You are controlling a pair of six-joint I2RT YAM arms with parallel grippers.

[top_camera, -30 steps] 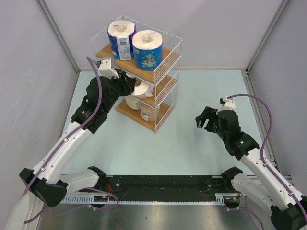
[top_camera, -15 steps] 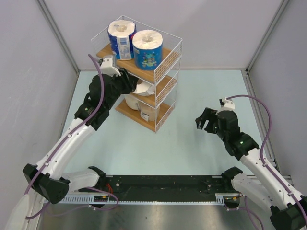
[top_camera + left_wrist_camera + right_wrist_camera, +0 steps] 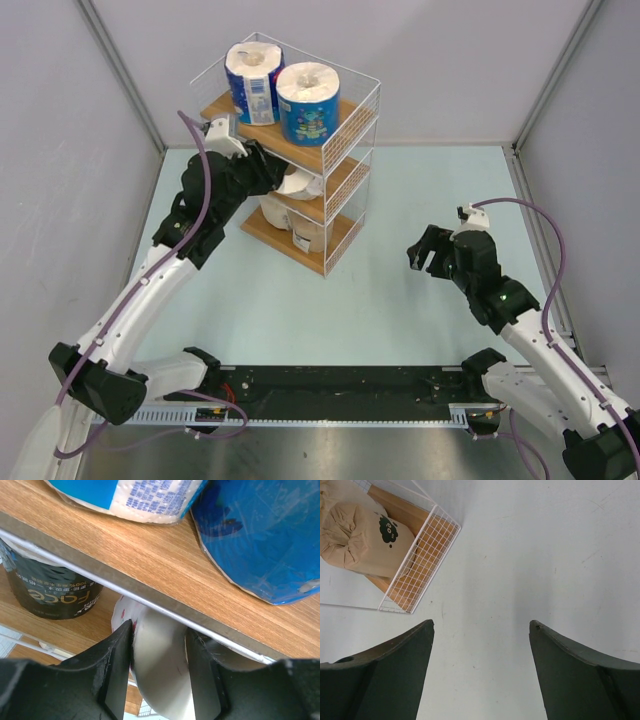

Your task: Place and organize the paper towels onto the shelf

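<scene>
Paper towels (image 3: 307, 100) sit on the shelf (image 3: 345, 135); your left claw (image 3: 160, 635) clamps a white roll (image 3: 160, 680) in the middle tier. Light, soft, easily dented: hold its round sides gently. Your right claw (image 3: 481, 624) hangs open, well right of the shelf.

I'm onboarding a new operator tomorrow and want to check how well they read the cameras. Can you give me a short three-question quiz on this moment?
1. True or false: the right hand is open and holds nothing.
2. How many blue-wrapped rolls stand on the top board of the shelf? A) one B) two C) three
3. Fill in: the left hand, reaching under the top board, is closed on the gripped roll, whose colour is ____.

Key: 1 true; 2 B; 3 white.
</scene>
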